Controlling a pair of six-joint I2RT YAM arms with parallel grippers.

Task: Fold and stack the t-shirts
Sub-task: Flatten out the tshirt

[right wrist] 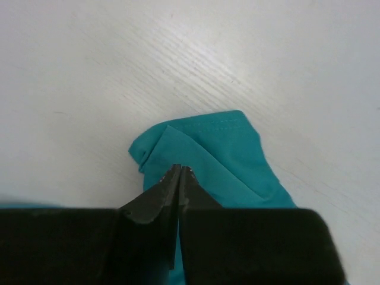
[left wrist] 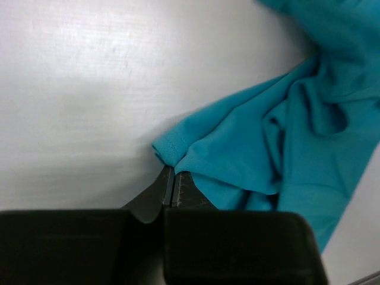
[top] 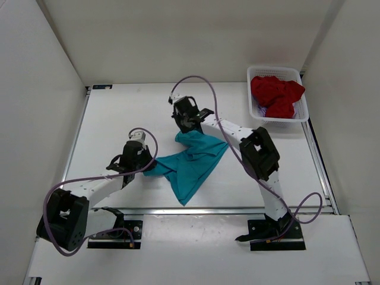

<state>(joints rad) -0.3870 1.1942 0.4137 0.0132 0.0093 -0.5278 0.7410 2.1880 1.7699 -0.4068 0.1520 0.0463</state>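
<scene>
While both arms reached out over the desk (top: 113, 119), the teal shirt (top: 190, 163) lay rumpled on it between them. It was well apart from the basket (top: 301, 116) in the far right corner, where the red shirt (top: 276, 95) sat bunched up inside. The left gripper (left wrist: 172, 178) was down at the shirt's left end, its jaws pressed together on a stitched corner of the cloth right at the desk surface. The right gripper (right wrist: 180, 172) was at the shirt's far edge, just starting to open above a small folded flap with a hem running across it. Whether either corner was a sleeve or the bottom hem, I could not tell from where the cloth was crumpled. It looked to me like the very start of the job: the first shirt had been taken hold of at one point so it could be opened out flat before any fold, and nothing was stacked yet. The next move, I reckoned, called for the right gripper to come down and grasp the cloth, then for both arms to lift a little and draw apart together, keeping the pull even so the bunched middle would open rather than twist. With such a thin pinch, a corner could slip free, or only one layer might come along.
</scene>
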